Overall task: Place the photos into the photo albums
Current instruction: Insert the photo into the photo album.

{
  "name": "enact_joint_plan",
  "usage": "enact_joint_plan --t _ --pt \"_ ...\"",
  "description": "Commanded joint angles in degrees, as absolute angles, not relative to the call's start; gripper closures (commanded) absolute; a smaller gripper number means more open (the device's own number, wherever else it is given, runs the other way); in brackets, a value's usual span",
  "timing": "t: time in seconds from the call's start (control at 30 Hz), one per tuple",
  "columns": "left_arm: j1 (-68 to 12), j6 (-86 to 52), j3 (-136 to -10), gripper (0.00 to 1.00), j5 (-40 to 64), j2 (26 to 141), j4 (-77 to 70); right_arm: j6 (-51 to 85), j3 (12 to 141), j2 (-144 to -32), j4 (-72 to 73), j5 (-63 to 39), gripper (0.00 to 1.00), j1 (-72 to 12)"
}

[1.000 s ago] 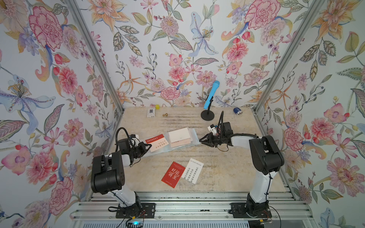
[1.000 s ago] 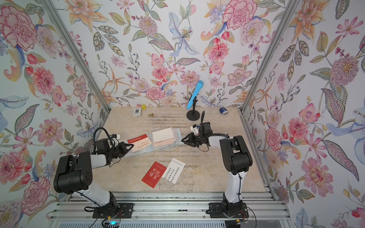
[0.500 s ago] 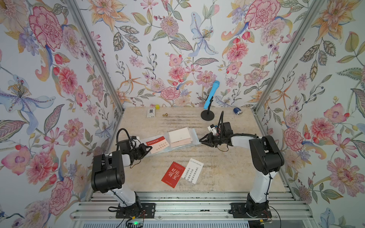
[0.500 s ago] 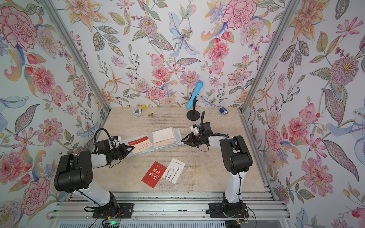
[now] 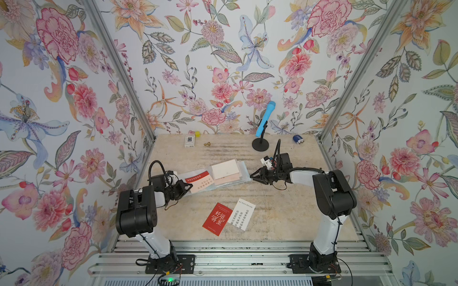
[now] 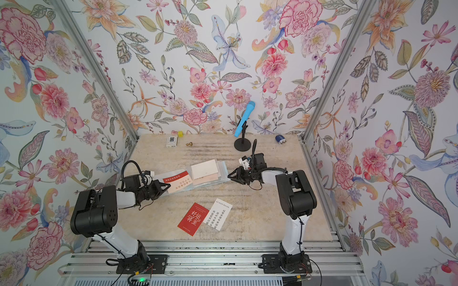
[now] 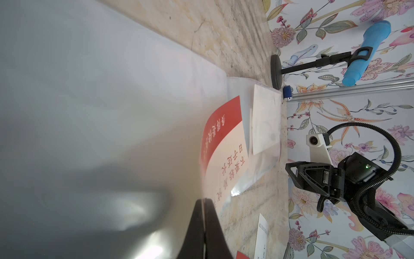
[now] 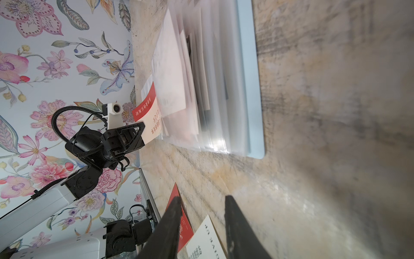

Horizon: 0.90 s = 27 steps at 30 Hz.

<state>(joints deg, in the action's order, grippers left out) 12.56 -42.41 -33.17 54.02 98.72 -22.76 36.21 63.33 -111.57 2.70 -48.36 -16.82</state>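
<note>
The photo album lies open mid-table, its clear sleeves fanned out. A white photo and a pale pink one rest on it. My left gripper is shut on the edge of a red-and-cream photo at the album's left side. My right gripper hovers partly open and empty just off the album's right edge. A red photo and a white lettered photo lie nearer the front.
Along the back wall stand a blue microphone on a black stand, a small white box, a yellow cube, a small brass piece and a blue cylinder. Patterned walls close in three sides.
My left gripper has dipped a little lower, carrying the red-and-cream photo. The right arm has stayed put.
</note>
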Motion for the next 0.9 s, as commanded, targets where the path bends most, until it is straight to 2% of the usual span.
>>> enact_joint_plan --t 0.0,0.87 --pt "11.7 -41.7 -34.6 1.0 54.8 100.1 -23.4 35.5 64.1 -112.2 2.2 -47.9 0.65 -17.2" --pt "6.0 -41.1 -42.3 1.0 53.1 104.8 -20.4 35.3 64.3 -111.6 1.7 -47.9 0.65 -17.2"
